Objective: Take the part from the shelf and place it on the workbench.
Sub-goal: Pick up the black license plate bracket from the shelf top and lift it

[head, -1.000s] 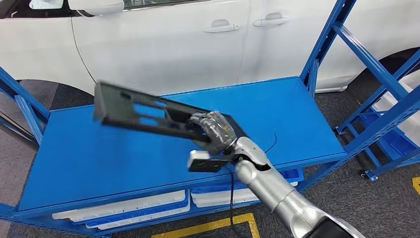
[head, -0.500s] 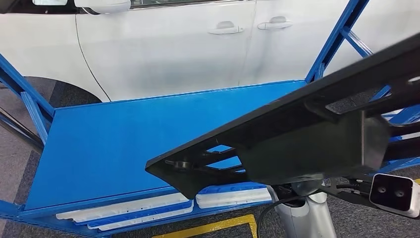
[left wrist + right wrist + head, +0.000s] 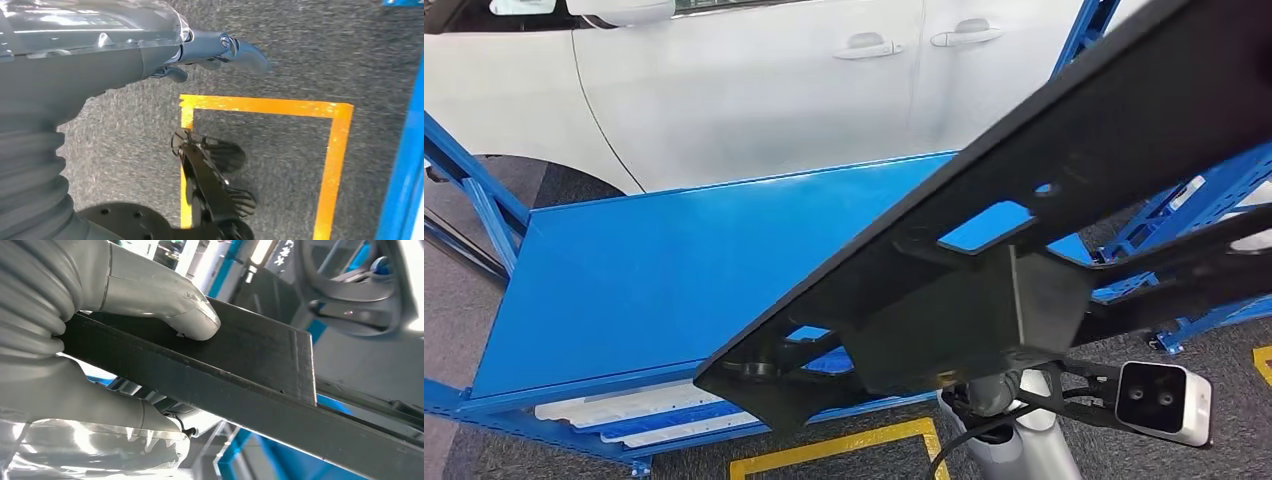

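Blue steel runs across the shelf [image 3: 654,270] below me, a white car [image 3: 724,80] parked behind it. Working from my left: my left hand [image 3: 220,50] hangs over grey floor carpet and a yellow floor marking [image 3: 280,107], holding nothing, its fingers loosely curled and apart. Further right, the black part [image 3: 1064,180] is off the shelf, raised and tilted close to my head camera, its low end toward my left. My right hand [image 3: 125,305] is clamped on the long lower edge, by the boxy middle section, thumb [image 3: 192,315] pressed on the flat face and fingers underneath.

To carry it well, I judge I should keep the squeeze firm, since the long piece levers hard on one edge, and level it before turning so the far tip misses the blue uprights [image 3: 1079,30].

The part's upper end runs out of frame, it hides my right hand in the head view, and I cannot see the workbench.
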Tool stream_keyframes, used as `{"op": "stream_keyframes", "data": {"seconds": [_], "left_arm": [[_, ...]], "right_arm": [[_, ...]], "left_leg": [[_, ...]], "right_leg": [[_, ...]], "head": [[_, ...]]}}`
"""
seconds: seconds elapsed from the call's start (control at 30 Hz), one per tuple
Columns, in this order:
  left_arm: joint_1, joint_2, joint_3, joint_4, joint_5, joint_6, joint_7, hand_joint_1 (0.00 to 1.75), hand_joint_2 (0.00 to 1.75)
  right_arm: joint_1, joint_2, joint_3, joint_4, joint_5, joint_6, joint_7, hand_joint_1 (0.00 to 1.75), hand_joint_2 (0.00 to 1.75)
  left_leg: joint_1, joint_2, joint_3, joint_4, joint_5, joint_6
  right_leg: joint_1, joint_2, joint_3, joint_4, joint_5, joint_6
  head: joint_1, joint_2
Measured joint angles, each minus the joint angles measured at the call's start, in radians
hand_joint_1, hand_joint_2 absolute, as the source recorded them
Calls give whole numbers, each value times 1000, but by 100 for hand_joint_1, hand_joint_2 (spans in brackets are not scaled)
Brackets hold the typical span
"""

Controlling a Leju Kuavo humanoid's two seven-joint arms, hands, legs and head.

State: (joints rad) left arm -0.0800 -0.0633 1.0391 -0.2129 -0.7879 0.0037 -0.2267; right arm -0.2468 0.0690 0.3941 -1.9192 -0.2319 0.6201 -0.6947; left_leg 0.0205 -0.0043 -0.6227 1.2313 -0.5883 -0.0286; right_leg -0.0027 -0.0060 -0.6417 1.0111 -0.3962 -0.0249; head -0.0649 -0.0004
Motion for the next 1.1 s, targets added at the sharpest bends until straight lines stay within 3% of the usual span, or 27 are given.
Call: {"op": "stream_keyframes", "data": {"seconds": [0.07,0.13,0.23,0.27,0.33,0.4,0.43,0.47,0.53,0.6,0.63,0.73,0.77,0.83,0.9,0.93,0.97,1.0,1.1], "left_arm": [[-4,0,0,0,0,0,0,0,175],[-7,0,0,0,0,2,1,0,175],[-4,-1,1,0,2,8,2,0,175],[-4,-2,1,0,3,10,3,0,175],[-5,-3,1,0,3,10,4,0,175],[-3,-3,1,0,3,10,6,0,175],[-2,-3,1,0,3,10,6,0,175],[-1,-3,2,0,3,11,7,0,175],[-1,-3,3,0,3,14,8,0,175],[-2,-2,6,0,3,18,8,0,175],[-2,-1,9,0,4,21,9,0,175],[0,1,18,0,4,28,13,0,175],[0,0,20,0,4,29,14,0,175],[0,0,22,0,4,30,17,0,175],[1,2,25,0,4,31,18,0,175],[1,2,26,0,4,32,19,0,175],[1,3,26,0,4,34,20,0,175],[1,4,27,0,4,35,19,0,175],[-3,9,27,0,1,37,12,0,175]], "right_arm": [[5,-2,7,2,1,-1,0,175,175],[11,-4,12,3,9,-1,-1,175,175],[22,-4,24,9,34,-1,0,175,175],[24,-5,28,12,41,-2,0,175,175],[26,-5,34,17,49,-6,0,175,175],[28,-5,38,24,51,-10,0,175,175],[29,-6,41,28,51,-12,0,175,175],[29,-6,42,32,51,-15,0,175,175],[26,-6,45,39,50,-21,0,175,175],[20,-6,45,42,47,-25,0,175,175],[19,-6,45,43,43,-23,-1,175,175],[22,-6,37,48,33,7,-1,175,175],[22,-5,31,50,33,19,-1,175,175],[23,-2,21,53,35,34,-1,175,175],[26,-1,14,57,37,38,-1,175,175],[27,0,10,59,39,36,-1,175,175],[28,1,7,60,44,29,-1,175,175],[29,3,2,61,49,21,-1,175,175],[34,6,-19,52,61,8,-1,175,175]], "left_leg": [[-2,0,96,-148,39,9],[-7,-1,138,-226,52,21],[-8,0,132,-234,71,37],[-5,1,128,-237,81,42],[1,4,117,-240,97,48],[2,5,102,-238,108,48],[3,5,96,-237,112,46],[4,5,91,-235,116,44],[8,4,85,-230,119,37],[8,2,80,-225,120,26],[6,2,78,-224,121,19],[8,1,74,-224,125,1],[9,1,69,-214,113,-3],[11,2,38,-137,49,-6],[9,2,-11,-4,-30,-6],[8,2,-25,44,-50,-5],[6,2,-21,57,-52,-3],[5,2,4,28,-37,2],[-6,2,128,-179,32,21]], "right_leg": [[2,1,-17,8,11,6],[4,0,-25,11,19,16],[2,2,-28,7,34,33],[1,4,-34,18,23,39],[-4,7,-69,102,-42,51],[-12,6,-113,236,-118,62],[-15,6,-121,276,-134,66],[-18,6,-110,279,-133,69],[-23,6,-29,169,-89,70],[-20,8,46,44,-59,63],[-17,9,60,16,-55,57],[-11,10,54,8,-48,33],[-12,8,51,6,-42,24],[-11,5,40,1,-31,7],[-4,3,24,1,-19,-3],[0,3,14,2,-12,-5],[3,3,4,3,-5,-6],[7,3,-5,5,2,-6],[14,4,-25,9,23,0]], "head": [[0,0],[0,0],[0,0],[0,0],[0,0],[0,0],[0,0],[0,0],[0,0],[0,0],[0,0],[0,0],[0,0],[0,0],[0,0],[0,0],[0,0],[0,0],[0,0]]}}
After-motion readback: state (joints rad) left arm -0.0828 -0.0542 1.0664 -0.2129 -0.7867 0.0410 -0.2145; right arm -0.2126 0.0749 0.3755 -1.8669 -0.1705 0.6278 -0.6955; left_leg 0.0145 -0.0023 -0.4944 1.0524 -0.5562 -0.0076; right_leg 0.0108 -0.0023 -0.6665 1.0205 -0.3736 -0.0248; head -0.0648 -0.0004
